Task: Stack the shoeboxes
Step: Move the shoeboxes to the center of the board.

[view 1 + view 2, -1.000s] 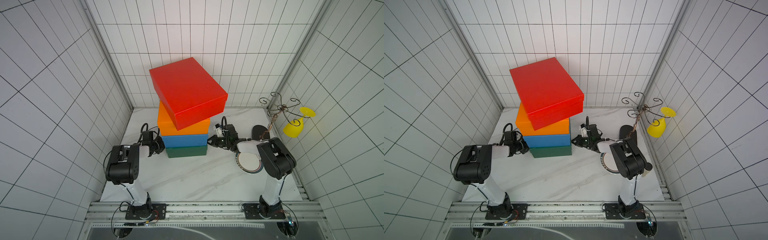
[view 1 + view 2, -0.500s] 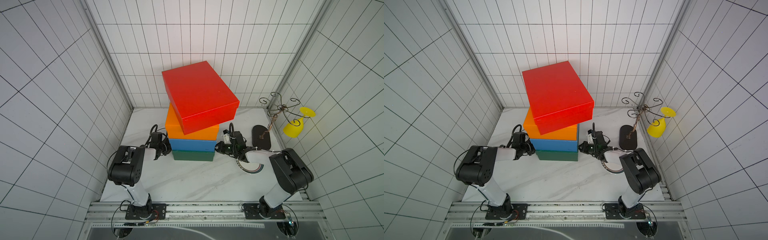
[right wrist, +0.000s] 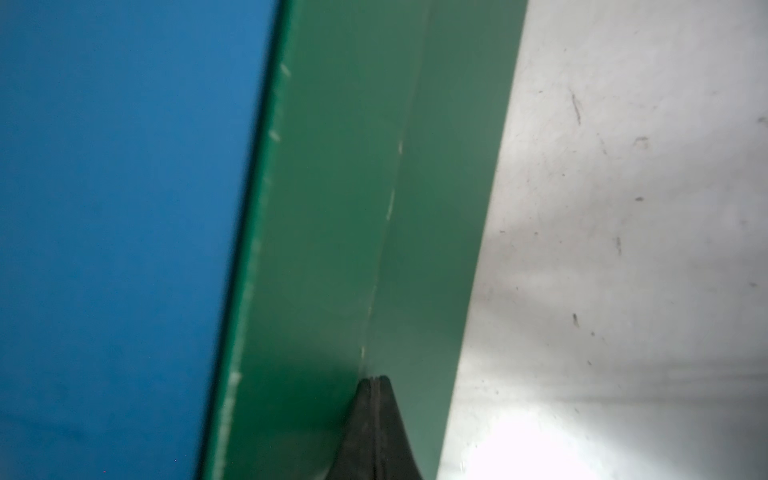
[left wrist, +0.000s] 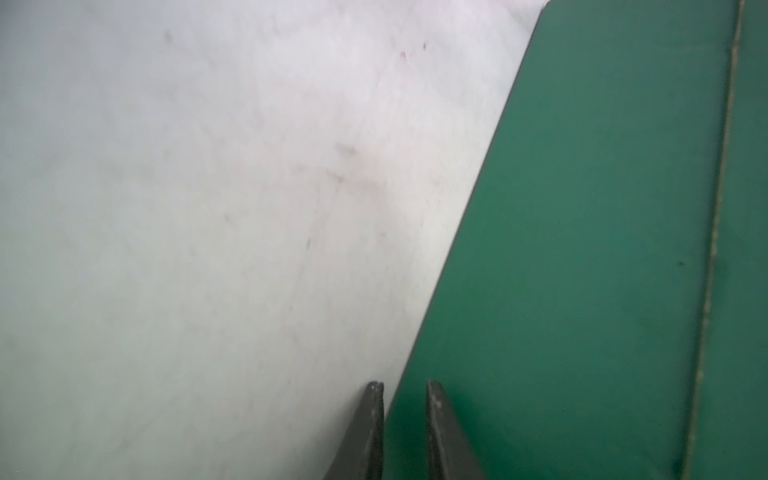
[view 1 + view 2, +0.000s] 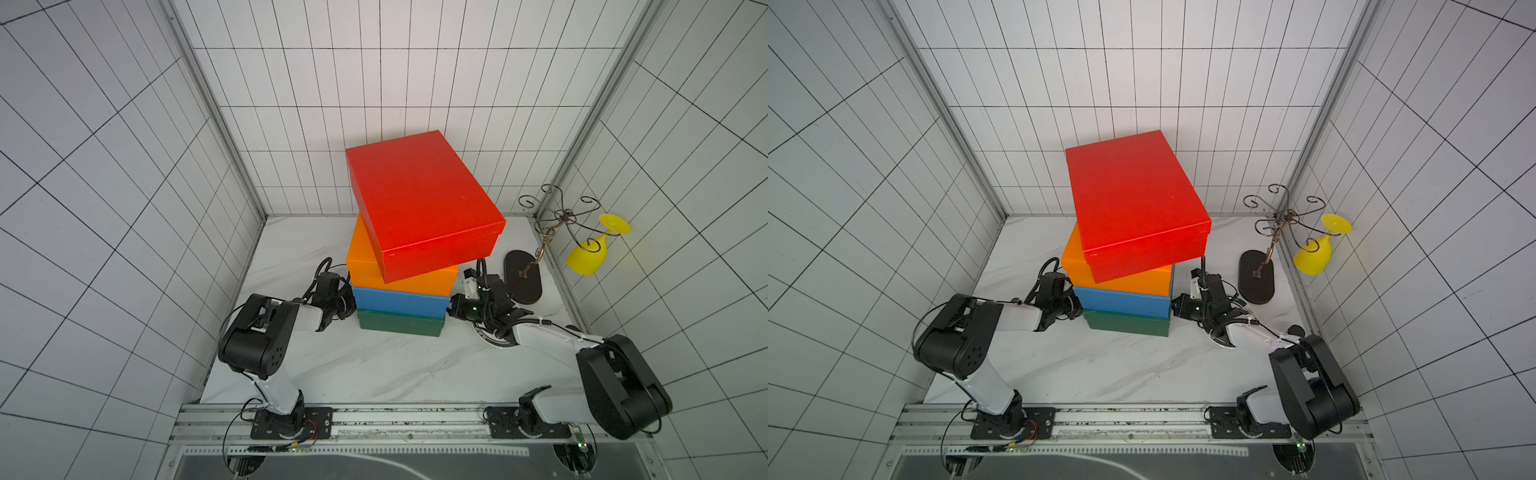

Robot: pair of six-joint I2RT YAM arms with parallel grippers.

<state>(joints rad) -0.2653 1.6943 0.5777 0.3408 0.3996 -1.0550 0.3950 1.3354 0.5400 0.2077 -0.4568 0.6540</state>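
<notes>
- The left gripper (image 4: 401,386), fingers narrowly apart and empty, and the right gripper (image 3: 374,380), closed, flank the green shoebox (image 5: 399,326) at frame centre.
- Four shoeboxes form one stack on the table (image 5: 374,365): green, blue shoebox (image 5: 399,301), orange shoebox (image 5: 362,249), and red shoebox (image 5: 415,203) skewed on top.
- The step is likely squaring the stack; the next move is shifting the whole stack further.

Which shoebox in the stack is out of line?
The red box on top: it sits twisted, overhanging the orange box beneath, while the blue box and green box below stack roughly square with it.
</notes>
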